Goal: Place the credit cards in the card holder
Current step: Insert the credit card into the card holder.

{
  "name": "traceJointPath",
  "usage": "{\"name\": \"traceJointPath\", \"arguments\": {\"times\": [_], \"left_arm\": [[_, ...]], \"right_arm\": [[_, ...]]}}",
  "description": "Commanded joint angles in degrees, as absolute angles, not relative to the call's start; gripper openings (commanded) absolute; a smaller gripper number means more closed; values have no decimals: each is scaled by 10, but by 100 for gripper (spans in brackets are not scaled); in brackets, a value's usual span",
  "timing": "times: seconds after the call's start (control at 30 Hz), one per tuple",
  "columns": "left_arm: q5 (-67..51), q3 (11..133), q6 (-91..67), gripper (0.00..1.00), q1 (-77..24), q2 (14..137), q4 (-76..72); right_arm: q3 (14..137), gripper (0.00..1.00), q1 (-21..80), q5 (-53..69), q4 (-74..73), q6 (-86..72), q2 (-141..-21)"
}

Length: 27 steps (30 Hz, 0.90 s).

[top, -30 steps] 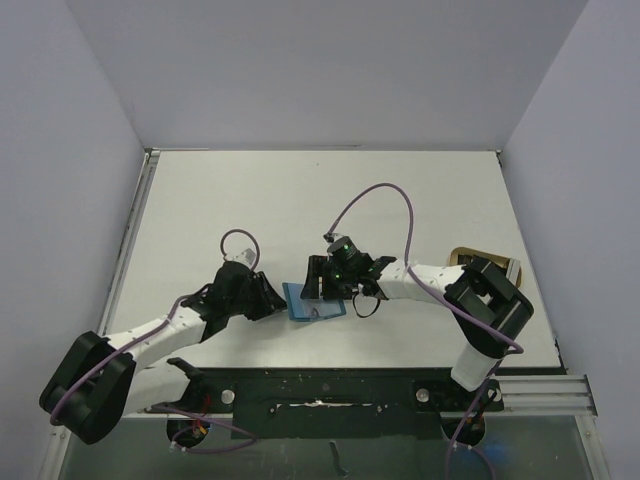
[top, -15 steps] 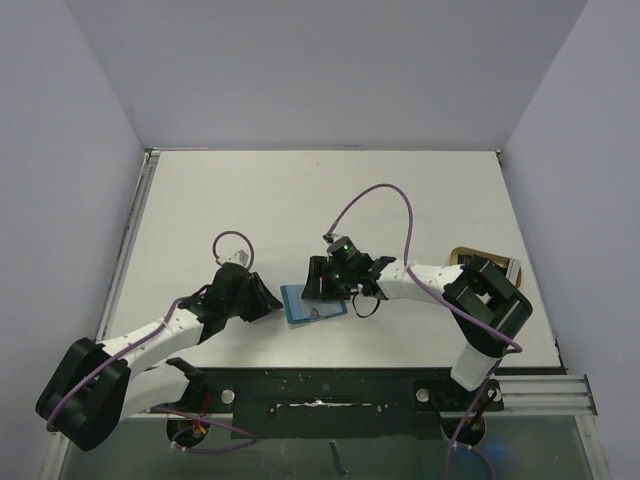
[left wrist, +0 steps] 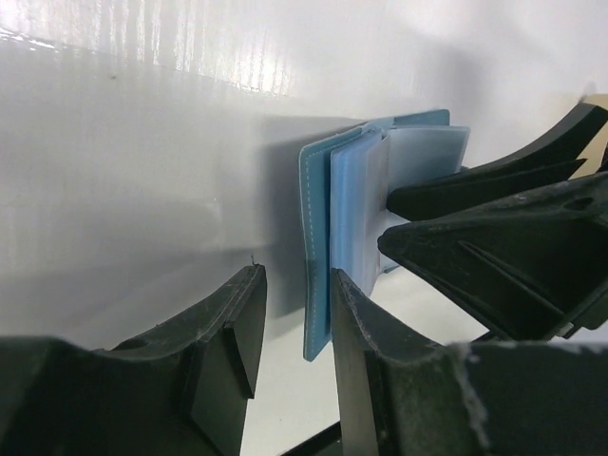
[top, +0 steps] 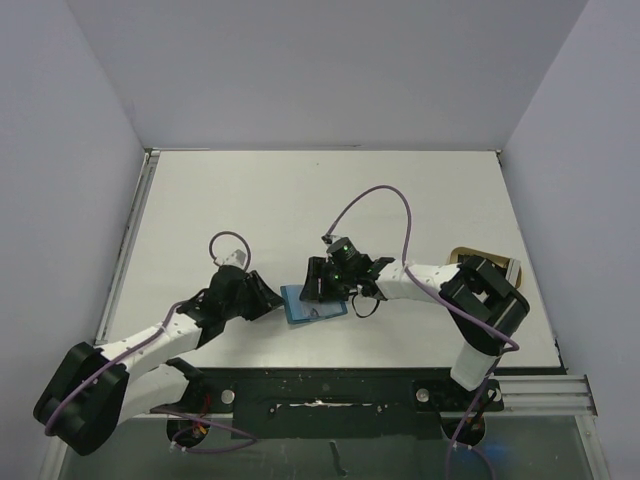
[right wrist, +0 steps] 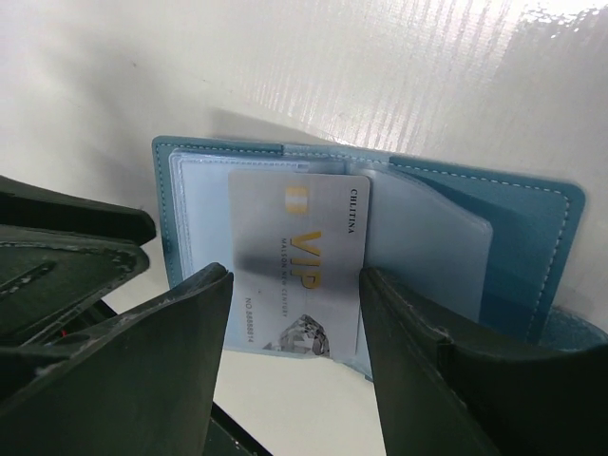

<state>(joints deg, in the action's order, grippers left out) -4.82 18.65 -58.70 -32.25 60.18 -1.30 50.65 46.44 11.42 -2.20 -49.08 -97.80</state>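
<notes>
Right hand (right wrist: 294, 275) tighter about the credit card (right wrist: 302, 233)

Left arm (top: 150, 343) and right arm (top: 425, 280) share white shells, bulky black joints, black wedge-shaped fingers (left wrist: 223, 351) and thin purple cables (top: 375, 190) (one loops high).

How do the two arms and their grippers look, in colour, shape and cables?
Both the left arm and the right arm have white links and bulky black joints. A thin purple cable runs along each one and loops above the wrist. A small green light shines on the right wrist. The left gripper and the right gripper are matte black, each with two wedge-shaped fingers.
</notes>
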Motion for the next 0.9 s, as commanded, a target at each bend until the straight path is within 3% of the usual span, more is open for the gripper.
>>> {"name": "traceJointPath", "arguments": {"times": [0.0,0.07,0.4,0.87], "left_arm": [[-93,183,-582,32,-321,641,-117],[-100,177,-580,31,-321,652,-140],[-96,167,-571,11,-319,687,-167],[-105,172,-556,3,-318,709,-183]], "right_arm": [[510,58,459,126,6,-496,-987],[507,58,459,131,13,-498,-987],[482,59,451,169,71,-505,-978],[482,59,451,209,119,-514,-985]]}}
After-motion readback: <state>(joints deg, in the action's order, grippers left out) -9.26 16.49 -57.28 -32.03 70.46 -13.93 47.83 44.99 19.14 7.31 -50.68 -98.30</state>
